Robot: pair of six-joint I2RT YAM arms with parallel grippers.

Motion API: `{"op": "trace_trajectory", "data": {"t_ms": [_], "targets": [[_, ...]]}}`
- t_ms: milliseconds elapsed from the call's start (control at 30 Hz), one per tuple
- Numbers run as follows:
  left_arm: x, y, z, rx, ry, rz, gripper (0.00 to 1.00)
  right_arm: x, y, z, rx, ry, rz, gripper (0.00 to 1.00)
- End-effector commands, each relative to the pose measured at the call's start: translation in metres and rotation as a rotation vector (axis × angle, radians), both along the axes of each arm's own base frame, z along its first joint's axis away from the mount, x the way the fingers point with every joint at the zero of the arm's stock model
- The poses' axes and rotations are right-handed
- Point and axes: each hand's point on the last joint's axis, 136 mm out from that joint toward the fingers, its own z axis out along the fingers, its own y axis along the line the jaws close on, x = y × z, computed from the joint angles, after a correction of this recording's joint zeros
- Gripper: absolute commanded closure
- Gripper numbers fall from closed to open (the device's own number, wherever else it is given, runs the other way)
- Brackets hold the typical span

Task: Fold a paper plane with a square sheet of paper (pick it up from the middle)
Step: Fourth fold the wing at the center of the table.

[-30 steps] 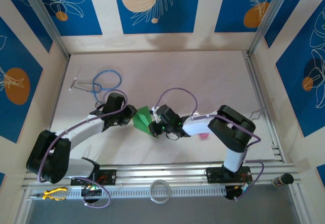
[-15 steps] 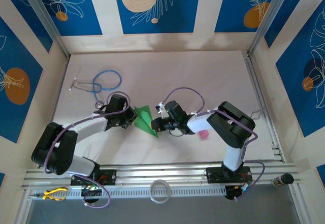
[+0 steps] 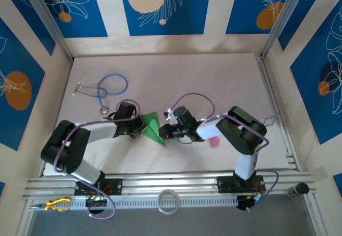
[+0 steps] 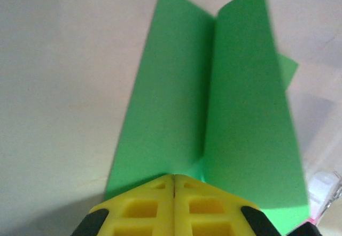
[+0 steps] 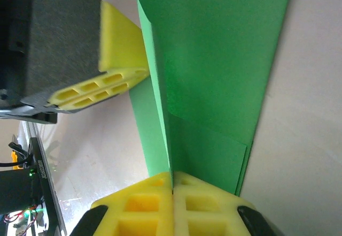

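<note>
Left fingers point(image 4: 141, 206): pads pressed flat together, no gap at the seam. The green paper point(image 4: 160, 107) runs into their tips, so you have it pinched at one edge. Beyond the tips the paper spreads as two long panels that meet at a crease up the middle. The right panel is lifted a little over the left, and a small corner pokes out past its right edge.

Right fingers point(image 5: 141, 206): also closed tight, with the paper's raised fold running straight into the seam. You are holding it there as well. Just past these pads a shorter layer lies on top and ends in a stepped corner. In the right wrist view, the left fingers come in from the side with their tips touching the same fold further along it.

From above, the paper sits low over the desk point(image 3: 214, 81), a little left of centre and towards the near side. You have it between the two wrists: left fingers at its left side, right fingers at its right side. Its narrow tip points near-right and its broad end far-left. I cannot tell whether it rests on the desk.

Stethoscope point(image 3: 104, 89): far left, well apart from the paper. Pink bottle point(image 3: 214, 142): on the desk just beside the right forearm.
</note>
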Motion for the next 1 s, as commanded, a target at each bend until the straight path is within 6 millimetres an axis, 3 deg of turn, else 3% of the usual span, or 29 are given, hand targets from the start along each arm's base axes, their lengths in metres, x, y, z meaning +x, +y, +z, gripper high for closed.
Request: {"op": "trace_trajectory", "data": {"t_ms": [0,333,667,967], "targets": [[-0.008,0.004,-0.011,-0.007,0.029,0.016,0.95,-0.003,-0.005,-0.008,-0.008,0.033,-0.011,0.96],[-0.021,0.02,-0.015,0.036,0.038,0.06,0.96,-0.003,-0.006,-0.004,-0.004,0.066,-0.034,0.95],[-0.016,0.017,-0.012,0.037,0.028,0.043,0.96,-0.006,-0.005,-0.012,-0.035,0.105,-0.011,0.95],[-0.008,0.015,0.003,0.057,-0.021,0.003,0.92,-0.005,-0.007,-0.017,-0.04,0.158,-0.015,0.95]]}}
